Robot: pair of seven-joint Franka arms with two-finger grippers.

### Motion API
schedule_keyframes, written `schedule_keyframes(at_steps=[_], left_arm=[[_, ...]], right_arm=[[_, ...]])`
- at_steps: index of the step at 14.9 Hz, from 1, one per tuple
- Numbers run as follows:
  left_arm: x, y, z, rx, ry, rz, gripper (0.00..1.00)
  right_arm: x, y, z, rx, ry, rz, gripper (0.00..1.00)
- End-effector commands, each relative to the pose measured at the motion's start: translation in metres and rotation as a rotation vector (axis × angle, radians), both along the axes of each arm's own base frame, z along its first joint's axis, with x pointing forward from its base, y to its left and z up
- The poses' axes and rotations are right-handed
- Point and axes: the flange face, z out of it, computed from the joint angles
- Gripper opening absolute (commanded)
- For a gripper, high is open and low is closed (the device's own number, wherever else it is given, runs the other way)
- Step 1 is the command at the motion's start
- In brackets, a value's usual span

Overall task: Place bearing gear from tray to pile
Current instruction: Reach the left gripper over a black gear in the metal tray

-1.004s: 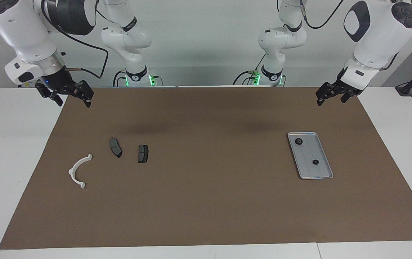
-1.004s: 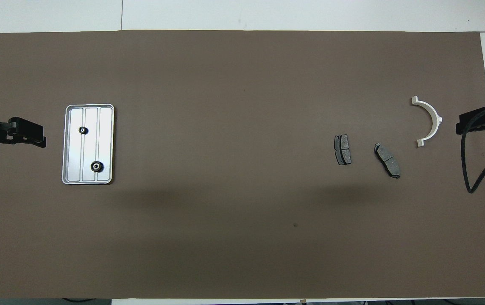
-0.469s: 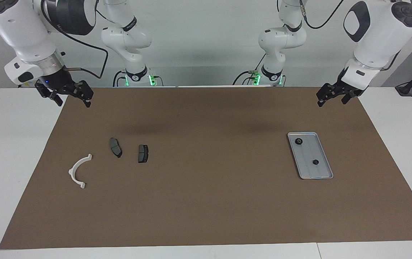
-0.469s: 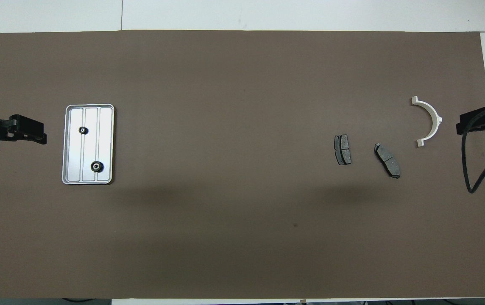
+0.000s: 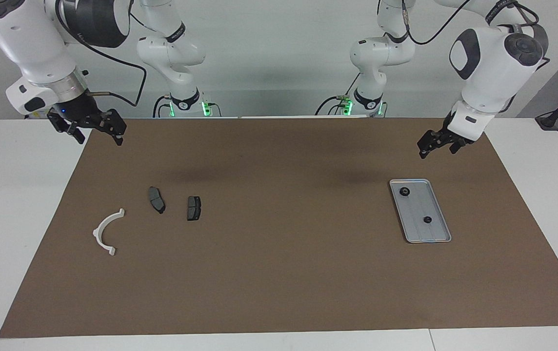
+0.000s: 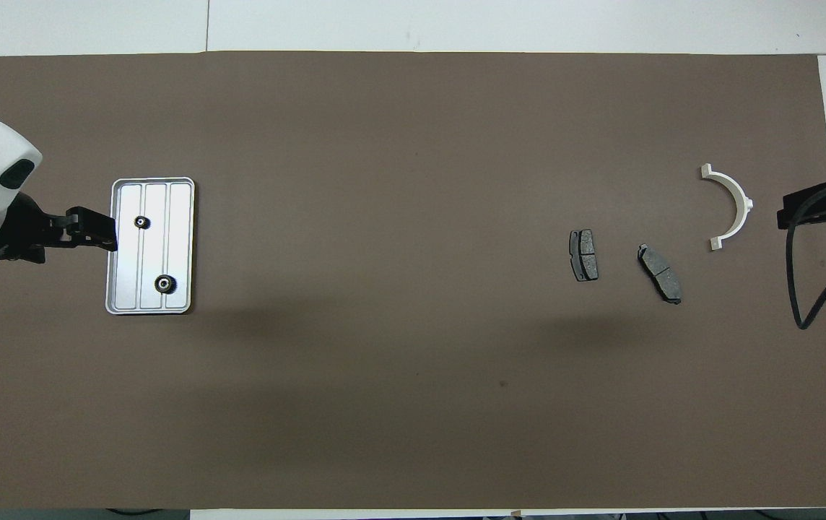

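The silver tray [image 5: 416, 208] [image 6: 179, 245] lies on the brown mat toward the left arm's end. Two small black bearing gears rest in it, one nearer the robots [image 5: 405, 192] [image 6: 164, 284] and one farther out [image 5: 427, 220] [image 6: 141, 222]. My left gripper [image 5: 436, 149] [image 6: 100, 235] hangs open and empty in the air, over the tray's rim. The pile lies toward the right arm's end: a white half-ring bracket [image 5: 107, 230] [image 6: 732, 206] and two dark brake pads [image 5: 156, 199] [image 5: 193, 207]. My right gripper [image 5: 99, 138] [image 6: 783, 214] waits open above the mat's side edge.
The brown mat [image 5: 279, 273] covers most of the white table [image 5: 20, 204]. A black cable [image 6: 810, 289] loops down from the right arm over the mat's edge beside the bracket.
My left arm has swung in and down toward the tray, so its gripper now reaches the tray's rim from above. The right arm and all parts have stayed put.
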Motion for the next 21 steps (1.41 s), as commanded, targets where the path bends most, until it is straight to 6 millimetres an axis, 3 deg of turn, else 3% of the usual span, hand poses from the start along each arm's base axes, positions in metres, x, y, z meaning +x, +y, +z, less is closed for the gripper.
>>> schedule_keyframes(at_steps=[1,6,18,21], left_arm=[[-0.008,-0.001,-0.034,-0.005,-0.035,0.029,1.0],[-0.015,0.006,-0.093,-0.007,-0.046,0.042,1.0],[-0.022,0.011,-0.165,-0.012,-0.047,0.072,0.97],[-0.025,0.008,-0.195,-0.015,-0.044,0.066,0.97]], right_arm=[[-0.004,-0.003,0.0,0.003,-0.019,-0.01,1.0],[-0.004,-0.005,0.0,0.003,-0.019,-0.008,1.0],[-0.004,-0.004,-0.003,0.002,-0.025,-0.006,1.0],[-0.005,-0.004,-0.007,0.003,-0.025,-0.008,1.0]])
